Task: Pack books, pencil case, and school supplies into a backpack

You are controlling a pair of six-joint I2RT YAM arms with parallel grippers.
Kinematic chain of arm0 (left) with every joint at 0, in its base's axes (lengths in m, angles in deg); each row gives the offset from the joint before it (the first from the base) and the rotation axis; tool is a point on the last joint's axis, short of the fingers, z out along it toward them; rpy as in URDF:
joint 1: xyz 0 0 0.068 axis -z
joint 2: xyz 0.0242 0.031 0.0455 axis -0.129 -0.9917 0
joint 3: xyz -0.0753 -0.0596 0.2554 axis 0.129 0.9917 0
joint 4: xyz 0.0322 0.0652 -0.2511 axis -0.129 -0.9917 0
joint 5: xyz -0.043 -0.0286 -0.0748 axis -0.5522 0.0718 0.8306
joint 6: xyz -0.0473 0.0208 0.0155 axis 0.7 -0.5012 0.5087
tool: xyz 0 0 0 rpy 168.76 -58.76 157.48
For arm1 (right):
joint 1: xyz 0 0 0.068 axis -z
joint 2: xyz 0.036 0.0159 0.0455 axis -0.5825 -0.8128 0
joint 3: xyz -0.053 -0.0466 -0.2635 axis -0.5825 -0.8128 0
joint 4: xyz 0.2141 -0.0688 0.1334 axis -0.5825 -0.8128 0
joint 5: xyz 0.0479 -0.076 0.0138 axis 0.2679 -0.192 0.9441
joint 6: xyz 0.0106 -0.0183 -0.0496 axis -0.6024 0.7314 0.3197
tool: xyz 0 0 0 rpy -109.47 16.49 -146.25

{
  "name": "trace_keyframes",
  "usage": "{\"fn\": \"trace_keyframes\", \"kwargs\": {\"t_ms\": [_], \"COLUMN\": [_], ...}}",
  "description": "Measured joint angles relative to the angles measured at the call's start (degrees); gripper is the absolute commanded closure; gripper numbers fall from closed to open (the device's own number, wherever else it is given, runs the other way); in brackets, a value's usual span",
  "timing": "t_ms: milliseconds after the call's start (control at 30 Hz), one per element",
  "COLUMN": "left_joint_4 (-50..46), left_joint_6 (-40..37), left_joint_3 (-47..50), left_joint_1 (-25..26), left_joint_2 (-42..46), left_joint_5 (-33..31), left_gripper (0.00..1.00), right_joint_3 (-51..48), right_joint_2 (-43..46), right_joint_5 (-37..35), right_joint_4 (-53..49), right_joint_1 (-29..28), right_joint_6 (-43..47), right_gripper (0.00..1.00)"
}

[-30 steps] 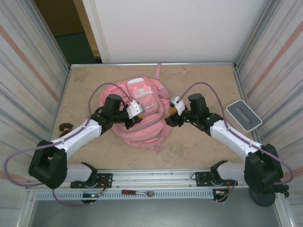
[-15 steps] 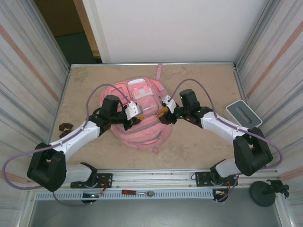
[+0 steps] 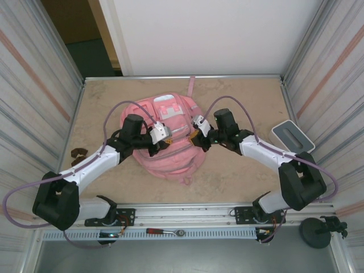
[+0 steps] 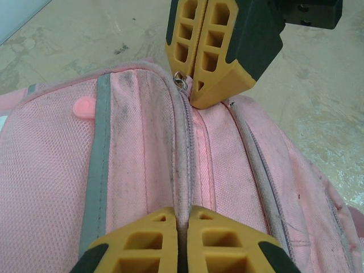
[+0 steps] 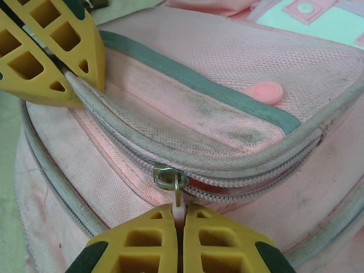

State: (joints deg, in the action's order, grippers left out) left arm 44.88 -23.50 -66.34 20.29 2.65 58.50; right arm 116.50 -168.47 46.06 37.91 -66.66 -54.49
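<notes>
The pink backpack (image 3: 170, 159) lies mid-tabletop (image 3: 244, 96). At its left side, the left claw (image 4: 183, 211) is pressed together on the zip seam (image 4: 185, 148). At its right side, the right claw (image 5: 183, 210) pinches the zipper pull (image 5: 178, 199).

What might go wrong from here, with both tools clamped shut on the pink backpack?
The right tool holds just the thin tip of the zipper pull, so a tug may slip it free. The left tool pinches the seam on the same zipper line of the backpack. If the slider runs that way, it may jam in bunched fabric, or the tools may meet.
</notes>
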Motion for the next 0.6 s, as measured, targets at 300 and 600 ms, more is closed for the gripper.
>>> {"fn": "trace_keyframes", "kwargs": {"t_ms": [300, 600], "left_joint_4": [0.8, 1.9], "left_joint_6": [-0.7, -1.6], "left_joint_3": [0.9, 1.4], "left_joint_1": [-0.2, -1.0], "left_joint_2": [0.9, 1.1], "left_joint_5": [1.1, 4.9], "left_gripper": [1.00, 1.00], "right_joint_3": [-2.4, 4.4], "right_joint_2": [3.7, -1.6], "right_joint_5": [-5.7, -8.0], "right_joint_4": [-0.4, -6.6], "right_joint_1": [0.9, 3.1], "right_joint_6": [-2.7, -7.3], "right_gripper": [1.00, 1.00]}}
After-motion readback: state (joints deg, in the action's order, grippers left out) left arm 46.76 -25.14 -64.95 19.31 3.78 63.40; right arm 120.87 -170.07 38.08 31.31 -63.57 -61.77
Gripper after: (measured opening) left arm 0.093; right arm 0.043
